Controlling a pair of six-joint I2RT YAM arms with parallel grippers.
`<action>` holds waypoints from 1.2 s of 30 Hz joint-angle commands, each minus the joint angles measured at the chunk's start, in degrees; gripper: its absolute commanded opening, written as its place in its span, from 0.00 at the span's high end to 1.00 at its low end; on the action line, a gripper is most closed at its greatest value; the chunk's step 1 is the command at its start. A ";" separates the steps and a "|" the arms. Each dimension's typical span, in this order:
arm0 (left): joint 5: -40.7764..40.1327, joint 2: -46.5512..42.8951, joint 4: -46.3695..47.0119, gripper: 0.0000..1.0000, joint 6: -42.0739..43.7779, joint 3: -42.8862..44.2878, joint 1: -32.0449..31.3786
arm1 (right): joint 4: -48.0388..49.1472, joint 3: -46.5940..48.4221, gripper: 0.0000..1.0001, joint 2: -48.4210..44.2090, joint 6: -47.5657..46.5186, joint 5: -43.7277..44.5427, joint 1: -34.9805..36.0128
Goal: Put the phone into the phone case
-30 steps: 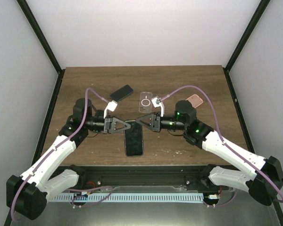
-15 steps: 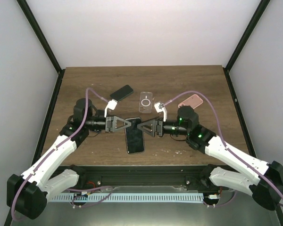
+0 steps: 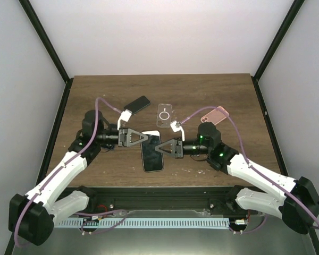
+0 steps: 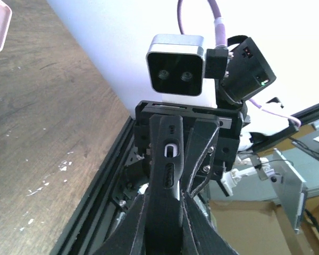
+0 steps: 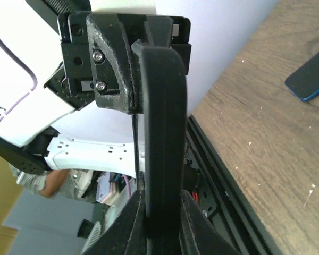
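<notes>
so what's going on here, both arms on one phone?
Yes. The left gripper and right gripper are each shut on the same black phone, pinching it from opposite long edges. Both wrist views show it edge-on between the fingers. The clear case lies apart, further back, with a pink case to its right and a dark slab, phone or case, to its left. The phone is not in the clear case yet.
</notes>
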 commanded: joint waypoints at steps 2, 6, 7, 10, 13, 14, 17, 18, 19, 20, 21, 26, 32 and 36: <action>-1.23 -0.21 2.30 0.78 -1.99 0.99 -0.07 | 5.82 -0.61 0.98 -0.15 4.24 2.62 0.04; -2.26 0.01 -0.84 0.56 -2.81 1.75 -0.09 | 8.53 -2.43 0.99 -1.21 8.32 8.18 0.05; -2.24 -0.14 -0.95 0.52 -3.35 1.49 -0.07 | 8.81 -2.67 0.99 -1.44 9.17 9.58 0.02; -2.25 -0.91 -0.81 0.45 -5.12 -0.29 -0.07 | 9.24 -3.08 0.99 -2.44 11.34 14.09 0.05; -2.17 -1.92 -0.56 0.44 -6.32 -2.55 -0.07 | 9.35 -3.71 0.99 -3.76 13.51 19.73 0.04; -2.15 -2.20 -0.53 0.44 -6.74 -3.23 -0.07 | 9.45 -3.94 0.99 -4.27 14.13 21.43 0.04; -1.43 -2.46 1.28 0.46 -8.64 -5.27 -0.05 | 10.45 -4.53 0.99 -5.25 15.42 25.86 0.05; -1.06 -2.50 2.11 0.46 -9.31 -5.96 -0.11 | 10.55 -4.54 0.99 -5.43 15.60 27.13 0.05; -0.82 -2.54 2.73 0.47 -9.93 -6.37 -0.07 | 10.62 -4.52 0.99 -5.53 15.68 28.16 0.05; -0.77 -2.53 2.99 0.47 -10.35 -6.70 -0.07 | 10.65 -4.49 0.99 -5.56 15.91 29.20 0.05; -0.89 -2.43 3.14 0.47 -10.65 -6.98 -0.07 | 10.96 -4.51 0.99 -5.63 16.15 30.33 0.05; -1.74 -0.65 10.45 0.44 -18.91 -9.87 -0.34 | 14.45 -5.70 0.99 -5.35 17.75 33.87 0.05; -6.22 1.59 23.23 0.43 -33.01 -13.67 -0.83 | 18.10 -6.61 0.99 -3.53 19.79 36.89 0.05; -7.07 3.30 32.29 0.44 -39.35 -15.53 -0.95 | 19.36 -5.73 0.99 -1.18 20.28 36.59 0.09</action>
